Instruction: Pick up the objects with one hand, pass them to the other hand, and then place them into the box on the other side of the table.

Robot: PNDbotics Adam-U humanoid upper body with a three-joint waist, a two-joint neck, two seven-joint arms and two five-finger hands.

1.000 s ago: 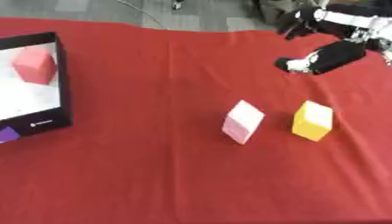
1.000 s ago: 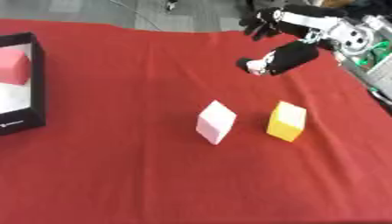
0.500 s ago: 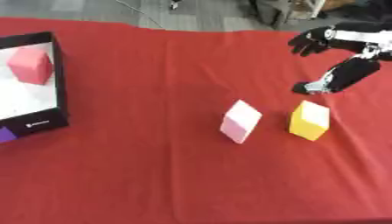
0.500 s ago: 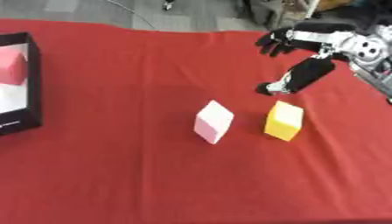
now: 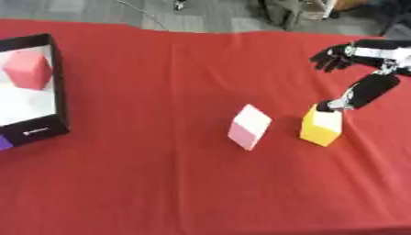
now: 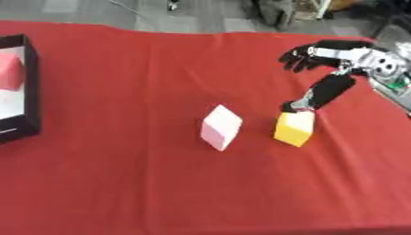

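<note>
Right now the robot's right hand (image 6: 309, 54) reaches in from the right side over the red cloth-covered worktop (image 5: 160, 183). Its dark fingers (image 6: 291, 57) spread out straight and hold nothing, while the thumb part points down and its tip sits at the top far edge of the yellow cube-shaped block (image 5: 323, 125); whether it truly touches the block I cannot tell. That yellow block stands on the worktop towards the right side. Just beside it, on its left and a little apart, stands the pale pink and white cube-shaped block (image 5: 249, 126), tipped so that one corner points towards the far side.

Well apart from both, at the left edge of the worktop, lies the shallow black-walled box with a white floor (image 5: 59, 98). A red cube-shaped block (image 5: 28, 69) lies inside it, towards its far end. The near black wall of the box carries a small white mark, perhaps lettering, too small to read. A small purple patch (image 5: 4, 142) shows at the left border just in front of the box. No other writing or brand shows on any block.

The left hand shows in neither view.
</note>
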